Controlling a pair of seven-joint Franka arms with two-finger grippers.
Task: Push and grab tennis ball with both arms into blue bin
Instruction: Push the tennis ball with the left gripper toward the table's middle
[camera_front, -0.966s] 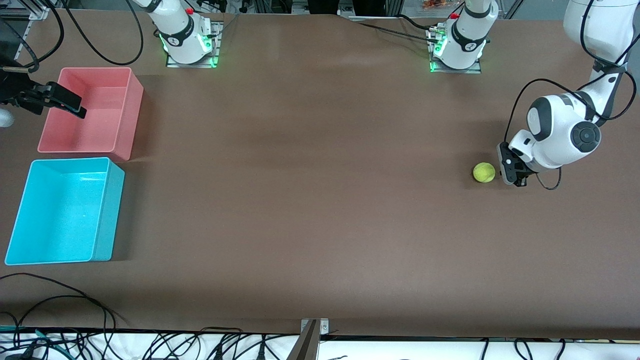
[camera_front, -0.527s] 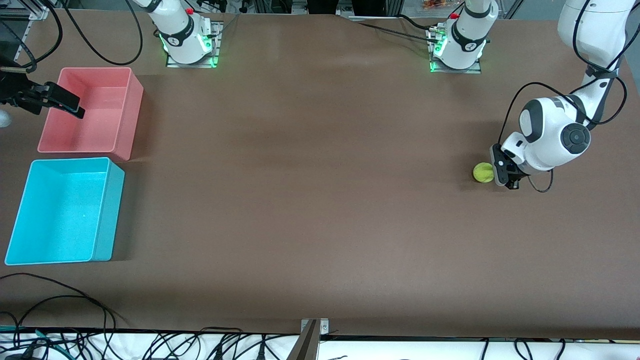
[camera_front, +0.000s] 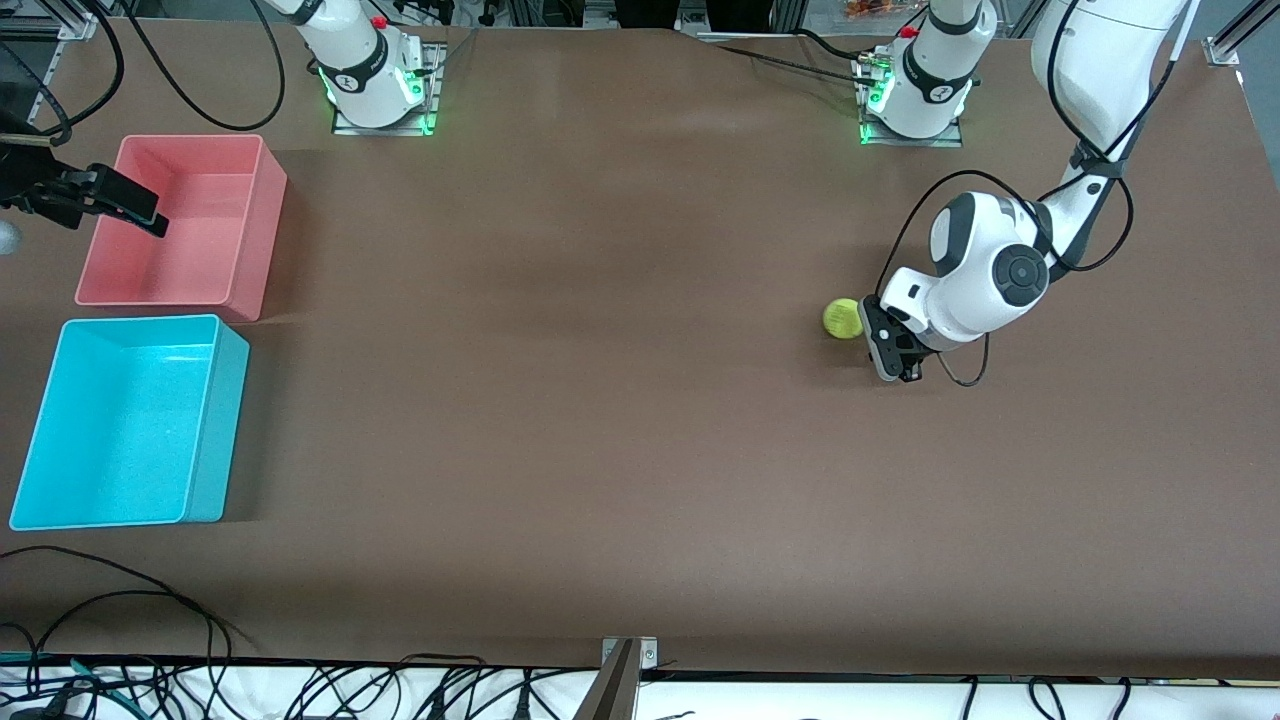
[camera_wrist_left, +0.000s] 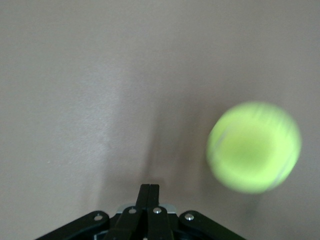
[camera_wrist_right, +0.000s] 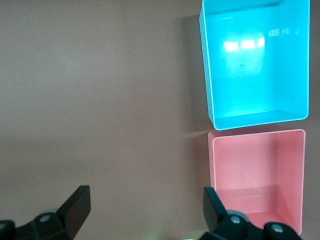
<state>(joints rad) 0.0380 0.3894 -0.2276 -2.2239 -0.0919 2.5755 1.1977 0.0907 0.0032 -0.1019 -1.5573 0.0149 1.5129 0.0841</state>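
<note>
Nearest us, the blue bin (camera_front: 130, 420) sits at the right arm's end of the counter (camera_front: 600, 450). Toward the left arm's end, our left gripper (camera_front: 890, 352), jaws pressed together, is just beside the tennis ball (camera_front: 843, 318). Farther back, our right gripper (camera_front: 100, 200), jaws spread, waits over the pink bin (camera_front: 180, 220).

Even, bright overhead light falls on the matte table (camera_front: 620, 400). The tennis ball (camera_wrist_left: 254, 147) is smeared with blur in the left wrist view; glare spots the blue bin (camera_wrist_right: 252, 60) floor.
</note>
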